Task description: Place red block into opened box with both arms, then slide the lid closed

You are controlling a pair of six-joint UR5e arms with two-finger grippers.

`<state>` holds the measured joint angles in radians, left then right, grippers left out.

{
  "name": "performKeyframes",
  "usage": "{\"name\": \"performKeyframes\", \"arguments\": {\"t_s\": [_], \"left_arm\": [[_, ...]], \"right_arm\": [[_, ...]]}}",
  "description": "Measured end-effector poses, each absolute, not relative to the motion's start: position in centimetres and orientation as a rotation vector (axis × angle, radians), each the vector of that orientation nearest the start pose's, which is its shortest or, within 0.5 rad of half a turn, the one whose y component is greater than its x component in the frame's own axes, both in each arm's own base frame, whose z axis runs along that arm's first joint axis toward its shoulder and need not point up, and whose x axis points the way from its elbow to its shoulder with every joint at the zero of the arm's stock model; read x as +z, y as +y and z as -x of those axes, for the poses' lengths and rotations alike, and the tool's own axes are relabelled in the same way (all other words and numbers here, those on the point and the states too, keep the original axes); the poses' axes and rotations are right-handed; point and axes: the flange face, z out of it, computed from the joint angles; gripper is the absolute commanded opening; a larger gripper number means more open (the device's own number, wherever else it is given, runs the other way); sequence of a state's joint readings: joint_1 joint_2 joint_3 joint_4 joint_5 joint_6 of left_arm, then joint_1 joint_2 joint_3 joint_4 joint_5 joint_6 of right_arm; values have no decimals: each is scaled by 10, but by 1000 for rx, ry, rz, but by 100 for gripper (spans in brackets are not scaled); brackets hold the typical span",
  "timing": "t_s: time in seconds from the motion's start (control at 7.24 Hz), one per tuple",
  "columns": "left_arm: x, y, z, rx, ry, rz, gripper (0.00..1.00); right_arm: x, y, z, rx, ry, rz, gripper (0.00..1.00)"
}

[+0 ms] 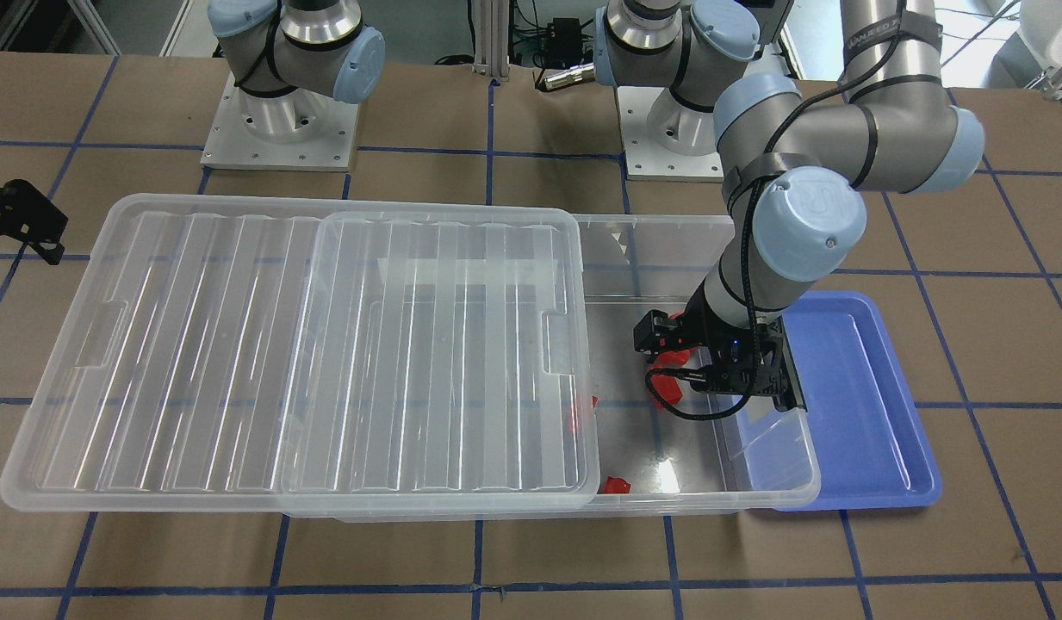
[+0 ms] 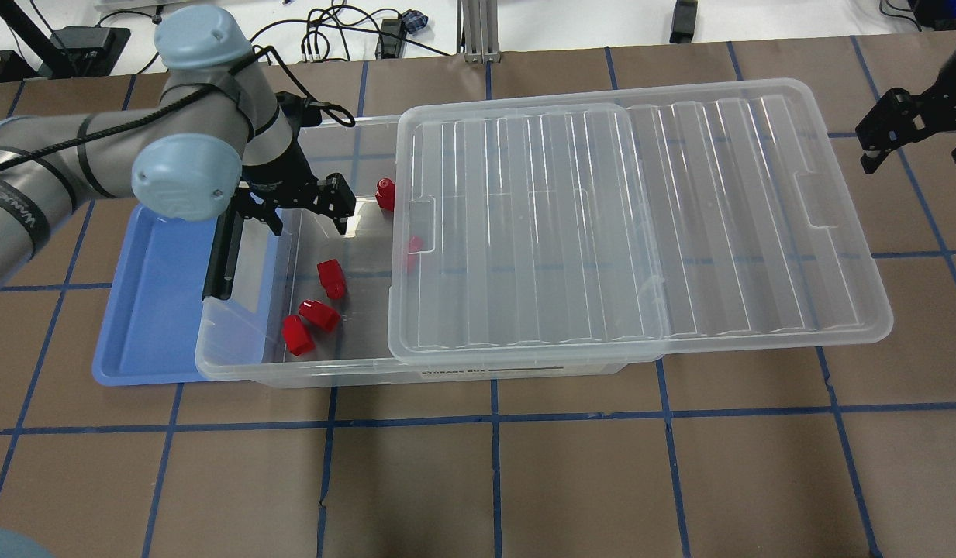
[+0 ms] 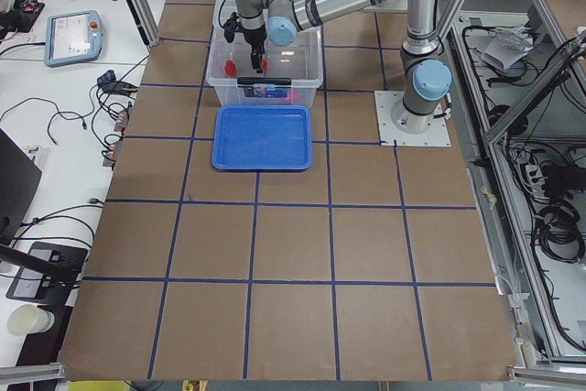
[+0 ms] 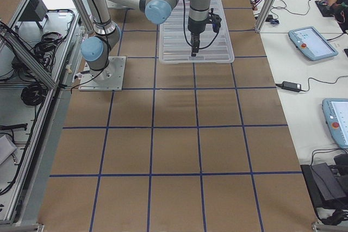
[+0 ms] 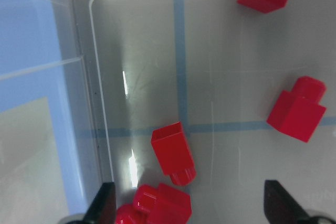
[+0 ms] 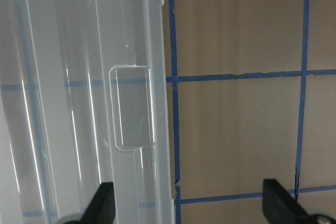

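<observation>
The clear box [image 2: 291, 370] has its left end uncovered. Its ribbed lid [image 2: 640, 217] is slid to the right and overhangs the box's far end. Several red blocks lie on the box floor: one [image 2: 331, 277] mid-floor, two [image 2: 319, 314] near the front wall, one [image 2: 384, 194] by the lid's edge. My left gripper [image 2: 307, 213] hangs open over the uncovered floor and holds nothing. In the left wrist view a red block [image 5: 173, 153] lies just ahead of the open left gripper [image 5: 191, 208]. My right gripper [image 2: 885, 136] is open beyond the lid's right end, apart from it; the lid's handle notch [image 6: 131, 106] shows below it.
A blue tray [image 2: 152, 294] lies against the box's left end, under its black bar handle [image 2: 218, 256]. Brown tabletop with blue tape lines surrounds the box. Both arm bases [image 1: 281, 120] stand at the robot's side of the table.
</observation>
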<state>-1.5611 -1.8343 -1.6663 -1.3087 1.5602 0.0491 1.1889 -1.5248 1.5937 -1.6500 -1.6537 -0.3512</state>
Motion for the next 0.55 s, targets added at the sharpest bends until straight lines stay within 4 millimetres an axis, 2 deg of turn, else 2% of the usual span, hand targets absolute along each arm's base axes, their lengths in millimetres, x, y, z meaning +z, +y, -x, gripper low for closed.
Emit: {"name": "performKeyframes", "arguments": {"t_s": [0.28, 0.55], "left_arm": [[395, -563, 130, 172, 3151, -65, 100], [459, -546, 139, 59, 3152, -90, 100]], "right_arm": [[459, -521, 74, 44, 3218, -55, 100], [451, -523, 75, 65, 3208, -53, 100]]}}
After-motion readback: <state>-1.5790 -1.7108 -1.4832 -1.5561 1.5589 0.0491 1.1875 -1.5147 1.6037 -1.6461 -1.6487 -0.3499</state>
